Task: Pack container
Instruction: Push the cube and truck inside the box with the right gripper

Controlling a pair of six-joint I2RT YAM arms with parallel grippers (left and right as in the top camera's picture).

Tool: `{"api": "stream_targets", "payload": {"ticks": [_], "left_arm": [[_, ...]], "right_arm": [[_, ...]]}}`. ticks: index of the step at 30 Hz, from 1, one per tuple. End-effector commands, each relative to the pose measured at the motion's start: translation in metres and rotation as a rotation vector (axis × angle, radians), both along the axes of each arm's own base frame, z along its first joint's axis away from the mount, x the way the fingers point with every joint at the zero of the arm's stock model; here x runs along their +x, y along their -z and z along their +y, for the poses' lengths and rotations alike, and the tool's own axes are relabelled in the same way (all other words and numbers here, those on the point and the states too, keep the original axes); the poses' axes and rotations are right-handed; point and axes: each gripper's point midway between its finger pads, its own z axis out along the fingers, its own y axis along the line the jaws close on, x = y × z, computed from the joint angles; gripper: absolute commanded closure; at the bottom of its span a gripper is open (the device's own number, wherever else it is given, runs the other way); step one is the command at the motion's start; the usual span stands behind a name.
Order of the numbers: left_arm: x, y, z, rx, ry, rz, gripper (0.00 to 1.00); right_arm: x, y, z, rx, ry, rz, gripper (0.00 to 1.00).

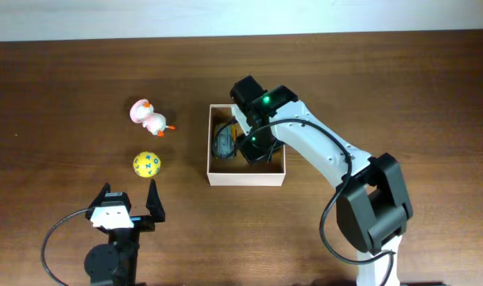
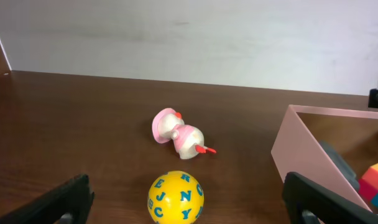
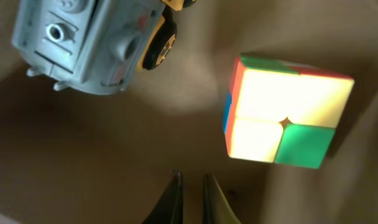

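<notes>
The container (image 1: 246, 179) is a square white box with a tan inside, at mid-table; its wall shows in the left wrist view (image 2: 301, 149). A grey toy car (image 1: 224, 143) (image 3: 89, 43) and a coloured puzzle cube (image 3: 282, 112) (image 2: 377, 180) lie in it. My right gripper (image 1: 253, 147) (image 3: 190, 177) is down inside the box, fingers shut and empty, just short of the cube. My left gripper (image 1: 130, 197) (image 2: 188, 182) is open and empty, just short of a yellow letter ball (image 1: 146, 164) (image 2: 175, 198).
A pink and white duck toy (image 1: 150, 117) (image 2: 178, 135) lies on its side on the brown table, beyond the ball and left of the box. A white wall runs along the table's far edge.
</notes>
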Motion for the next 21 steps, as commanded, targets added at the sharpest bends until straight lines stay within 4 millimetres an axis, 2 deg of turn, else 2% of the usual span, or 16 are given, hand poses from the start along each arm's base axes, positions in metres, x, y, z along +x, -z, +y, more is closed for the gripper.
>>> {"api": "stream_targets", "payload": {"ticks": [1,16,21], "left_arm": [[0.0,0.001,0.0,0.019,0.0,-0.004,0.01],[0.0,0.001,0.0,0.019,0.0,-0.003,0.01],[0.0,0.001,0.0,0.019,0.0,-0.004,0.01]], "right_arm": [[0.003,0.011,-0.005,-0.032,-0.022,-0.001,0.93],[0.021,0.011,0.006,0.008,-0.092,-0.083,0.92],[0.021,0.024,0.005,-0.009,-0.115,-0.064,0.94]]}}
